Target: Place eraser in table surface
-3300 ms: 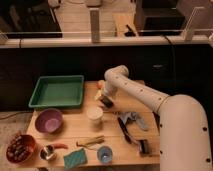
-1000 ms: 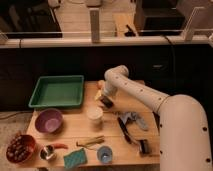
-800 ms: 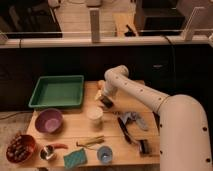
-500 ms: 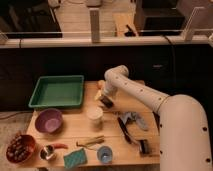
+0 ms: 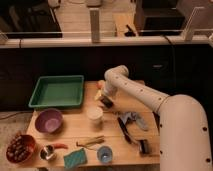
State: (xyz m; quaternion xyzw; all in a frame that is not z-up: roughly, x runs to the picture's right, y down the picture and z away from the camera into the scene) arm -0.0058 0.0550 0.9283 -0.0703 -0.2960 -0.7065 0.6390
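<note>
The pale-wood table surface (image 5: 75,131) fills the lower middle of the camera view. My white arm reaches in from the lower right and bends over the table's back middle. My gripper (image 5: 104,99) points down just right of the green tray, low over the tabletop. A small dark object (image 5: 106,102) with a pale edge, probably the eraser, is at the gripper's tip, on or just above the wood. I cannot tell whether the gripper holds it.
A green tray (image 5: 58,91) sits back left. A white cup (image 5: 94,114) stands right below the gripper. A purple bowl (image 5: 48,120), a red bowl of food (image 5: 19,148), a metal cup (image 5: 47,152), a teal sponge (image 5: 74,158), a blue cup (image 5: 104,155), and black tools (image 5: 131,127) lie nearby.
</note>
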